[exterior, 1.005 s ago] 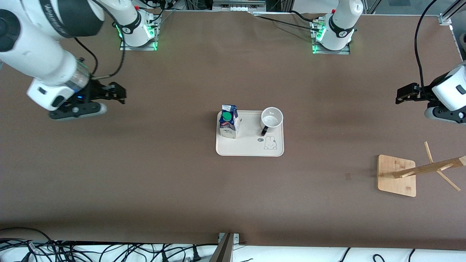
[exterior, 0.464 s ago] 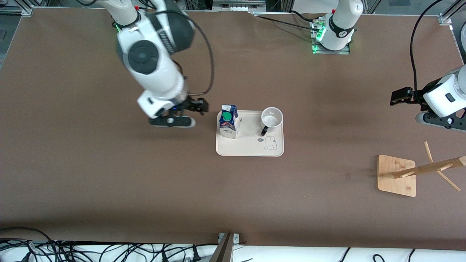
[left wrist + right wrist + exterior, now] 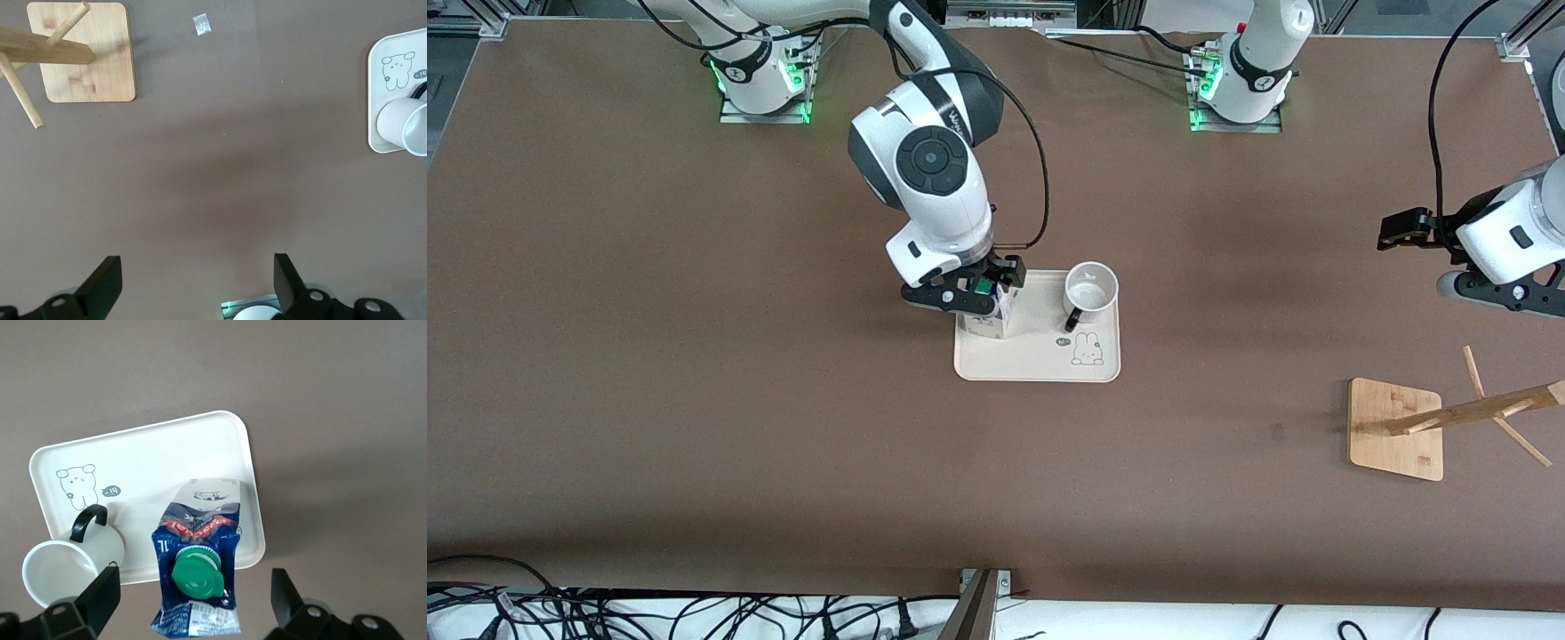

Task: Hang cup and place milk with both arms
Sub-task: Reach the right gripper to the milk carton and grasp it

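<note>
Desk (image 3: pixel 694 427) of plain brown carries everything. Near the front camera, toward the left arm's end, stands the bamboo peg rack on its flat wooden base (image 3: pixel 1396 429). Farther from the camera, in the middle, lies the cream flat tray with a bunny drawing (image 3: pixel 1040 356).

On the tray stand the small dark-blue and white milk carton with a round green cap (image 3: pixel 195 580) and, beside it toward the left arm's end, the small white cup with a black loop handle (image 3: pixel 1090 290).

The right tool (image 3: pixel 975 289) hangs right over the milk, released, one finger on each side of the cap; the carton stands upright, straight below it. I think it needs to drop down next.

The left tool (image 3: pixel 1405 229) waits released over bare desk near the rack, well apart from the cup.
</note>
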Robot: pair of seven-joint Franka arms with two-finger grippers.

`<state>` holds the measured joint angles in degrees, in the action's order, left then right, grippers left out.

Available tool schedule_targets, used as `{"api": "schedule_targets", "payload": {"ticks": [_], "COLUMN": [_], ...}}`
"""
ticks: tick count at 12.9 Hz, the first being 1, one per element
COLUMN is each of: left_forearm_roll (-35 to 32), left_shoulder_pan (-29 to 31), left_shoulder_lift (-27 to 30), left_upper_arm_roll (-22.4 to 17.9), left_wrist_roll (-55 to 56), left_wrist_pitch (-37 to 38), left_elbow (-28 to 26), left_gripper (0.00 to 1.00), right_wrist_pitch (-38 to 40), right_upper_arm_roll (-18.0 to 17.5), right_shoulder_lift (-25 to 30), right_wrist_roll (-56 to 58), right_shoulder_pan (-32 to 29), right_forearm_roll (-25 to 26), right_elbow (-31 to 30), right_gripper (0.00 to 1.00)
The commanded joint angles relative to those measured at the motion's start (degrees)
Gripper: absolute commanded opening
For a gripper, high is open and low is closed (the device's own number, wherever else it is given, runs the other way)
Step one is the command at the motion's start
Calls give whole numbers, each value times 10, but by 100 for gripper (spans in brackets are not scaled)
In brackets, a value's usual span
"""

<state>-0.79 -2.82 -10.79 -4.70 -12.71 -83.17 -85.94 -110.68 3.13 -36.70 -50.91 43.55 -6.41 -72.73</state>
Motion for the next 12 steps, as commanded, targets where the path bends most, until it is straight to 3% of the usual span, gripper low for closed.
{"api": "schedule_targets", "payload": {"ticks": [1,4,6,7,8,10,12], "left_forearm_roll": [7,7,6,7,7,7,8], "left_shoulder_pan": [8,9,13,18,21,24,26], "left_shoulder_lift": [-1,-1,-2,-5,-8,-9,-9], "left_upper_arm_roll": [-1,-1,-1,-1,-1,-1,-1], "left_wrist_roll": [-14,-14,-18,-31,-42,-44,-44], "left_wrist_pitch": [10,12,12,12,12,24,35], "left_elbow": [5,5,5,5,5,5,3], "left_gripper": [100,100,100,100,100,100,100], "right_wrist_pitch": [1,-22,-27,-26,-25,-22,-20], "right_upper_arm_roll": [7,7,8,8,8,8,10], "right_shoulder_lift": [-14,-15,-19,-20,-19,-19,-15], "right_wrist_roll": [-22,-33,-35,-35,-32,-28,-17], "right_shoulder_pan": [12,17,22,22,22,21,17], "right_forearm_roll": [13,16,18,21,22,25,25], "right_elbow": [17,-10,-19,-19,-19,-19,-17], "right_gripper": [100,100,93,81,60,36,34]}}
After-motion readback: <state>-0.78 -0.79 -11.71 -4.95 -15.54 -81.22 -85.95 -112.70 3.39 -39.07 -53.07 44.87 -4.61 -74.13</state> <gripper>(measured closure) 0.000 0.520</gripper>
